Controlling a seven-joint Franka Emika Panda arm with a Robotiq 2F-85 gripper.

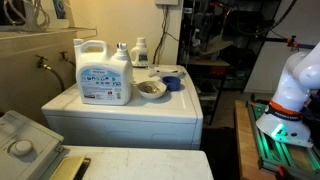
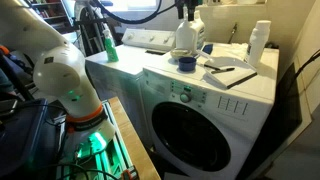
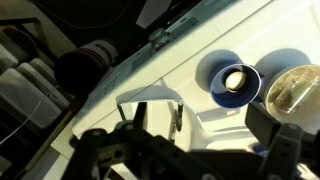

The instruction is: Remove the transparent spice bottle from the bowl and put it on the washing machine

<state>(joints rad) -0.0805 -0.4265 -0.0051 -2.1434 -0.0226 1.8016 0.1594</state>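
The tan bowl [image 1: 151, 89] sits on the washing machine's flat white top [image 1: 120, 108], between the big detergent jug [image 1: 105, 72] and a blue cup [image 1: 172, 83]. Something pale lies in the bowl; I can make out the transparent spice bottle as a distinct shape. In the wrist view the bowl [image 3: 293, 92] is at the right edge, beside the blue cup [image 3: 234, 85]. My gripper [image 3: 190, 158] is open and empty, its dark fingers spread wide, well away from the machine. The arm [image 1: 298, 85] stands off to the side.
A small white bottle with a blue label [image 1: 140, 52] stands behind the jug. A grey-white unit with a dial [image 1: 20, 142] is in the near corner. A white bottle [image 2: 260, 42], papers [image 2: 232, 72] and a green bottle [image 2: 108, 45] are also around the machine [image 2: 210, 115].
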